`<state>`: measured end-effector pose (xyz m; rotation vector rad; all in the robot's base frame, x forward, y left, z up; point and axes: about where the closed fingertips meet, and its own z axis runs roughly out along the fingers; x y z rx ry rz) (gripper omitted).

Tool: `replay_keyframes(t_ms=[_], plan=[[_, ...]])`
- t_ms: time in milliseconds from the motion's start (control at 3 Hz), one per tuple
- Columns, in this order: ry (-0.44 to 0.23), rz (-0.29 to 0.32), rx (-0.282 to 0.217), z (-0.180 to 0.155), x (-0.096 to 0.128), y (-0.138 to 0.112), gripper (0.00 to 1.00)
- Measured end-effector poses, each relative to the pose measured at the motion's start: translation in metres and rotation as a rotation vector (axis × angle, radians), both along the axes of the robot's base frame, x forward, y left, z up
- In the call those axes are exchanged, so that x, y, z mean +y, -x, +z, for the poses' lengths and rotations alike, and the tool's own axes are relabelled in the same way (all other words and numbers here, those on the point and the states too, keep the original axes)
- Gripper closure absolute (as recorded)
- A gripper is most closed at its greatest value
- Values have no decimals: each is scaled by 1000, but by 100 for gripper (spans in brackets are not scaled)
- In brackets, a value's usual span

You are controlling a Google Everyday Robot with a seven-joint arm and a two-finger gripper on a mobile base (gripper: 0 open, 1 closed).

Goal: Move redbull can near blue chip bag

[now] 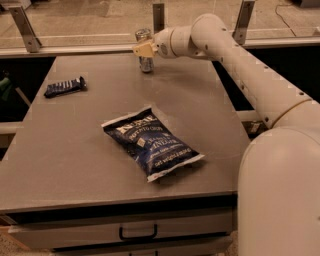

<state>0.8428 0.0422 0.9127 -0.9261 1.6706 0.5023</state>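
The redbull can (145,64) is a slim silver-and-blue can, upright at the far edge of the grey table (75,165). My gripper (145,50) reaches in from the right and is closing on the can's middle, with a cream finger (141,49) across its front. The can's base is at or just above the tabletop. The blue chip bag (152,142) is large and navy with white lettering. It lies flat in the middle of the table, well in front of the can.
A small narrow dark blue snack wrapper (65,86) lies at the table's left side. A rail with metal posts (158,15) runs behind the far edge. My arm (250,75) spans the table's right side. A drawer with a handle (137,232) sits under the front edge.
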Motion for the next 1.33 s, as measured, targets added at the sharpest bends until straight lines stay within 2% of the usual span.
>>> replay_keyframes(t_ms=[333, 667, 1000, 1333], plan=[[-30, 55, -41, 28, 0, 28, 88], [-33, 63, -44, 28, 4, 29, 100], [-33, 62, -43, 27, 4, 29, 100], [-49, 139, -2, 21, 10, 51, 100]])
